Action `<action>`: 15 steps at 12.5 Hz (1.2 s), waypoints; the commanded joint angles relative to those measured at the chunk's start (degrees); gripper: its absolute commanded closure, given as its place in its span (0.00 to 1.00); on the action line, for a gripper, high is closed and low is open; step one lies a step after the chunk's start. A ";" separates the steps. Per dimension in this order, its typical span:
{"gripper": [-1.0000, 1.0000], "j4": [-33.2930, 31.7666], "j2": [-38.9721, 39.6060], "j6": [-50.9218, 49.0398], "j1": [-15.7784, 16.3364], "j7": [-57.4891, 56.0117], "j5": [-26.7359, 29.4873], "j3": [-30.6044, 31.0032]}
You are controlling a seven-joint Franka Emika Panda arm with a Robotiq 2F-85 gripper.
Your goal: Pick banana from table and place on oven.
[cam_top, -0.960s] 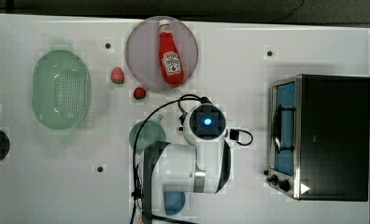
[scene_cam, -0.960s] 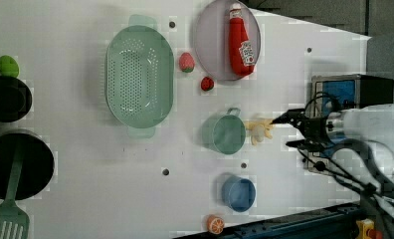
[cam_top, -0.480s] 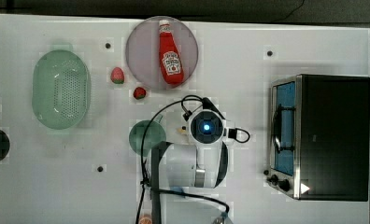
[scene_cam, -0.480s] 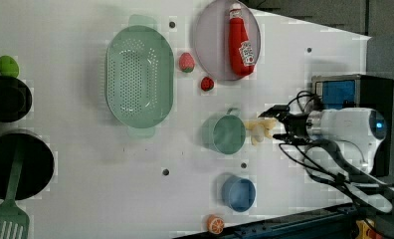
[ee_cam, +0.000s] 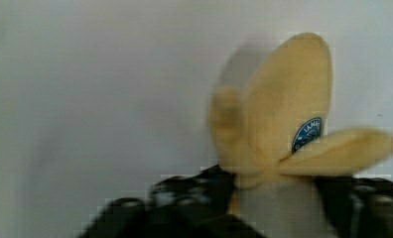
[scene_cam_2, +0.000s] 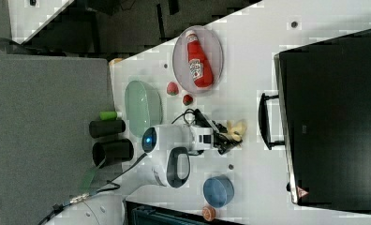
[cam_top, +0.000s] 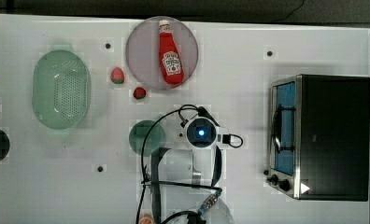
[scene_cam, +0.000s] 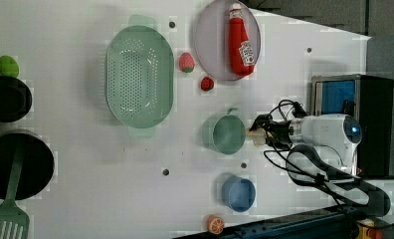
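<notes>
dark floor (scene_cam_2: 127, 28), grey panel (scene_cam_2: 48, 122)

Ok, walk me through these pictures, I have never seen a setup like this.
The white machine is a single robot arm with two jaws at its tip. Three pictures come from cameras fixed around the scene: the top view looks straight down and the other two look in from the sides. The fourth comes from a camera on the arm's wrist. On the white table are a toaster oven, a ketchup bottle lying on a plate, a green colander, a teal cup, a blue bowl and two toy strawberries. In the wrist view the jaws are closed around the lower end of a toy banana, low at the table.
</notes>
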 commanded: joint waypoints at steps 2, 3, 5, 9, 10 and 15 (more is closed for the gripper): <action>0.74 1.12 -2.78 0.92 0.01 1.58 0.21 0.39; 0.74 1.31 -3.51 0.88 0.04 1.64 0.21 0.41; 0.74 2.77 -7.39 0.19 0.10 1.87 0.21 0.46; 0.74 5.38 -22.93 -13.57 0.08 1.86 0.24 0.46; 0.74 6.44 -27.06 -19.46 -0.02 1.86 0.25 0.21; 0.74 12.95 -39.83 -44.04 -1.13 1.80 0.14 -2.53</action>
